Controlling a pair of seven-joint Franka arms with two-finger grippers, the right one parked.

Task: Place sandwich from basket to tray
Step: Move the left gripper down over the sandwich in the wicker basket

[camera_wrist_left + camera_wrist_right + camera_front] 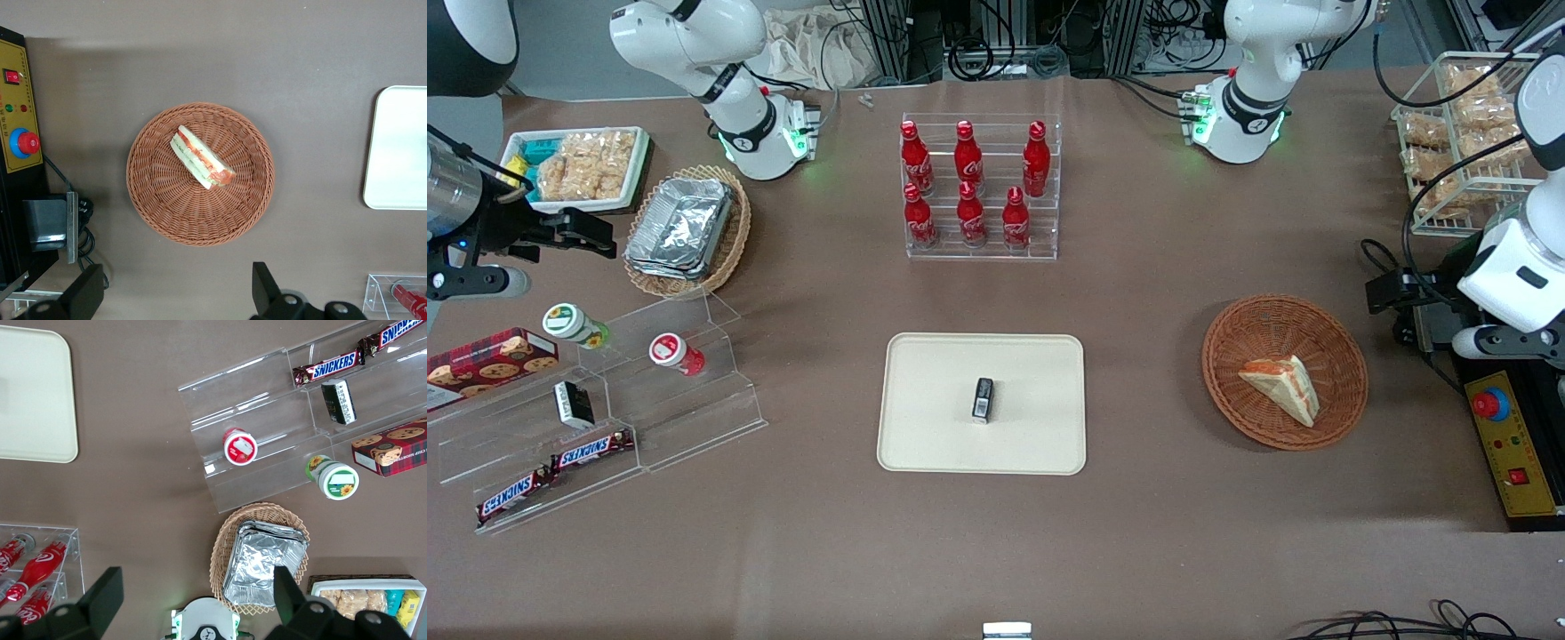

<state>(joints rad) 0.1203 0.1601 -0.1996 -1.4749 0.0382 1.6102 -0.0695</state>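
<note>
The sandwich (1282, 387) (201, 159), a pale bread wedge with orange-red and green filling, lies in the round reddish-brown wicker basket (1254, 324) (160, 213). The cream tray (925, 427) (400, 147) lies flat at the middle of the table, beside the basket toward the parked arm's end. My gripper (1392, 292) (177, 280) hangs high above the table, over the bare cloth just past the basket's rim, farther from the front camera than the sandwich. Its fingers (265, 283) stand wide open with nothing between them.
A small black packet (983, 399) lies on the tray. A yellow control box (1507, 444) with a red button, and a black bracket (47, 223), sit close to the basket at the working arm's end. A clear rack of red bottles (978, 187) stands farther back.
</note>
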